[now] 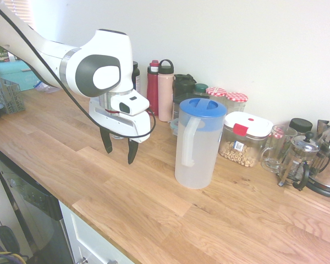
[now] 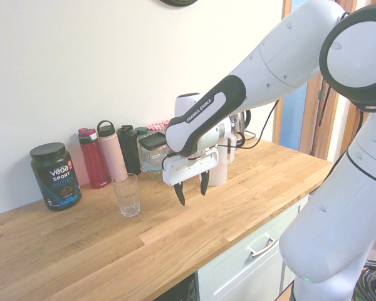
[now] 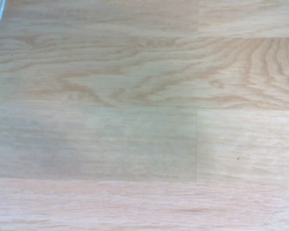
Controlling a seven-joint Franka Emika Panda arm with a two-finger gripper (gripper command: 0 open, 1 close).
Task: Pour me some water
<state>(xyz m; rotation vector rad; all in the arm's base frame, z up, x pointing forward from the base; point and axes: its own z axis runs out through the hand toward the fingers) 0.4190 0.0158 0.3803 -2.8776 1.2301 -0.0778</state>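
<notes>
A home kitchen, by its counter

A long wooden worktop (image 1: 154, 212) sits over pale cabinet drawers (image 2: 258, 248); along the wall stand a French press (image 1: 298, 157), a snack container (image 1: 245, 140), drink bottles (image 2: 111, 150) and a Vega Sport protein tub (image 2: 55, 177)

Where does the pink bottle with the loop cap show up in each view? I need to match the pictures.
First exterior view: the pink bottle is upper centre, right of the red bottle.
Second exterior view: left of centre, again just right of the red bottle.
Wrist view: not in it.
Shared landmark: the wooden countertop, in all three.
</notes>
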